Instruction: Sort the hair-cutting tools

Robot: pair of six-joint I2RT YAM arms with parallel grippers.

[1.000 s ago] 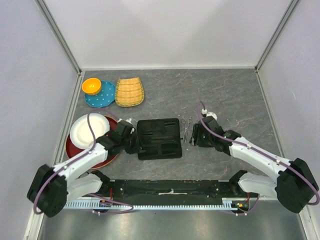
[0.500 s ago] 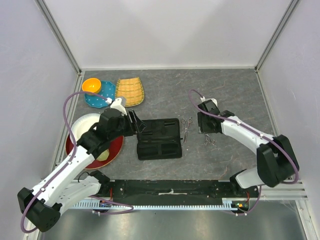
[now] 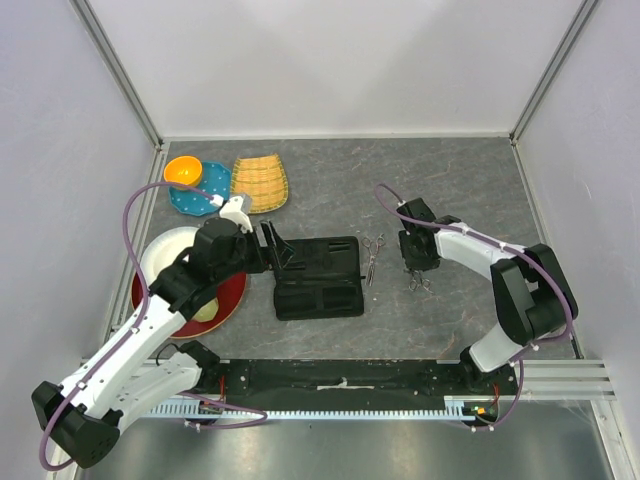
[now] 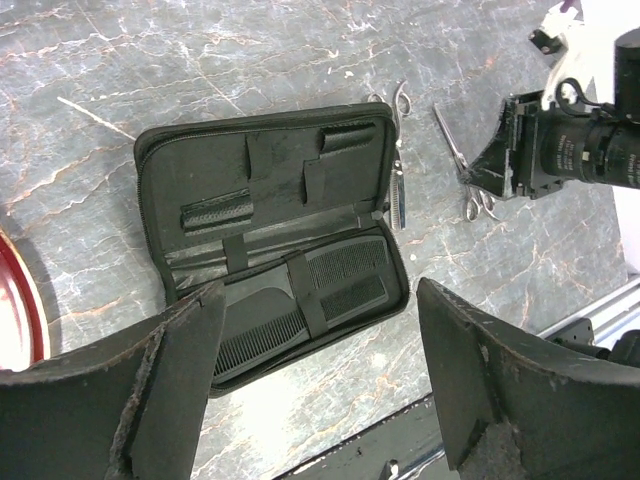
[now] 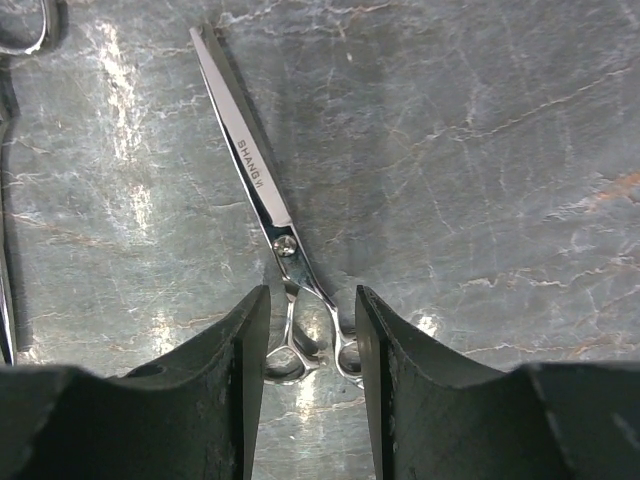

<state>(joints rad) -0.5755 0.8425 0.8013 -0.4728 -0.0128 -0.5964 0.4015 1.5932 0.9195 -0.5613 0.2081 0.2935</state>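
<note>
Hair-cutting tools (image 3: 372, 258) lie at the centre and centre-right of the grey table (image 3: 470, 190).

Top view, left to right:
- At the left edge a white dish (image 3: 165, 262) sits on a red plate (image 3: 228, 295).
- At the upper left an orange bowl (image 3: 182, 171) rests on a blue plate (image 3: 203, 200), with a woven basket (image 3: 259, 183) just beside it.
- The left gripper (image 3: 272, 245) hangs over the left edge of the open black case (image 3: 330, 290). Its jaws are spread wide and hold nothing.

Left wrist view:
- The comb (image 4: 300, 320) lies in the lower half of the case, tucked under a strap.
- The toothed scissors (image 4: 398, 195) lie on the table along the case's right edge, just beside the zip.
- Farther right the plain scissors (image 4: 458, 158) lie apart from the toothed pair, with their ring handles next to the right gripper (image 3: 414, 268).

Right wrist view:
- The plain scissors lie closed and flat on the table, blades pointing to the upper left of the frame.
- Their ring handles sit between the two fingers (image 5: 235, 380).
- The jaws are partly apart and straddle the rings closely. It cannot be told whether they press on them.
</note>
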